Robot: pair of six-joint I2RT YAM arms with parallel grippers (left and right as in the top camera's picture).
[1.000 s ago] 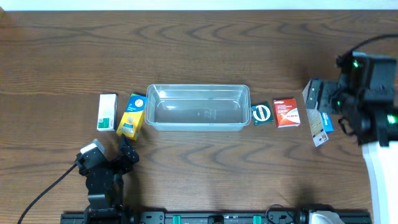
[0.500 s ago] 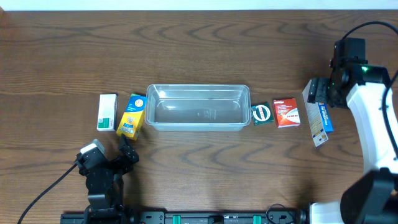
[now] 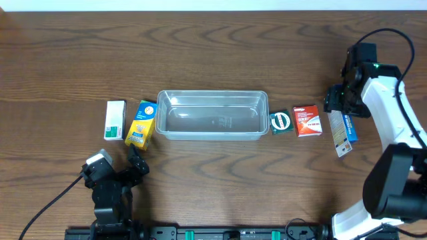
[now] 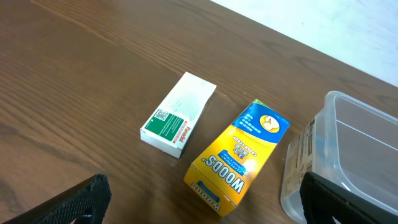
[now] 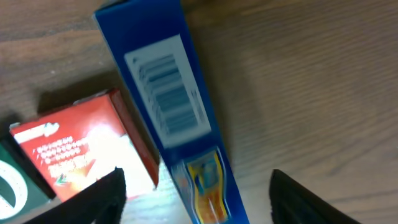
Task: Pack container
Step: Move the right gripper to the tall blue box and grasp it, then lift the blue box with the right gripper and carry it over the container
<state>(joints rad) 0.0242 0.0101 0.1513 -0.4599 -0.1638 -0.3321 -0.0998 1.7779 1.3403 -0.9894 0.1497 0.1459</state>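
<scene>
The container (image 3: 213,95), a clear tub, lies empty at mid-table. Left of it are a white-and-green box (image 3: 115,120) and a yellow box (image 3: 140,124); right of it are a green box (image 3: 280,121), a red box (image 3: 307,121) and a long blue box (image 3: 344,131). My right gripper (image 3: 339,100) hovers over the blue box's far end. In the right wrist view the blue box (image 5: 168,93) runs between the open right gripper (image 5: 199,186), with a gap on each side. My left gripper (image 3: 137,163) stands open near the yellow box (image 4: 239,155), touching nothing.
In the left wrist view the white-and-green box (image 4: 179,113) lies beyond the yellow one, and the container's corner (image 4: 367,143) shows at right. The red box (image 5: 81,149) sits close beside the blue box. A cable (image 3: 47,200) trails from the left arm.
My right arm has swung left, in over the blue box, and its jaws have narrowed somewhat. The left arm and all boxes stayed still.
</scene>
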